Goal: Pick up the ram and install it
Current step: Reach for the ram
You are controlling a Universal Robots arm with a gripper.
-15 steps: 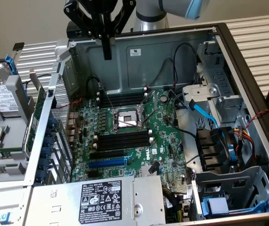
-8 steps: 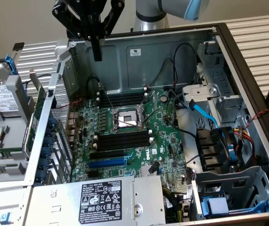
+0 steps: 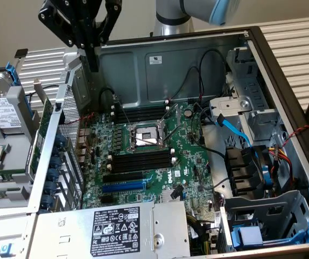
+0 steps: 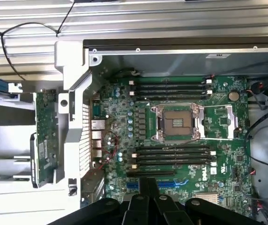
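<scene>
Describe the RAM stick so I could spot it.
Find the open computer case. Outside its perforated wall, on the exterior view's left, in the grey tray by the processor, sits the ram. It is the long, thin green board, unlike the black slots inside.

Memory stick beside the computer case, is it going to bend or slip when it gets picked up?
The memory stick looks like a thin, flat green board, so it probably stays stiff and feels light. The small parts on its face suggest it is fragile, better gripped by its edges. Being so thin, it may slip or twist in a pinch.
</scene>
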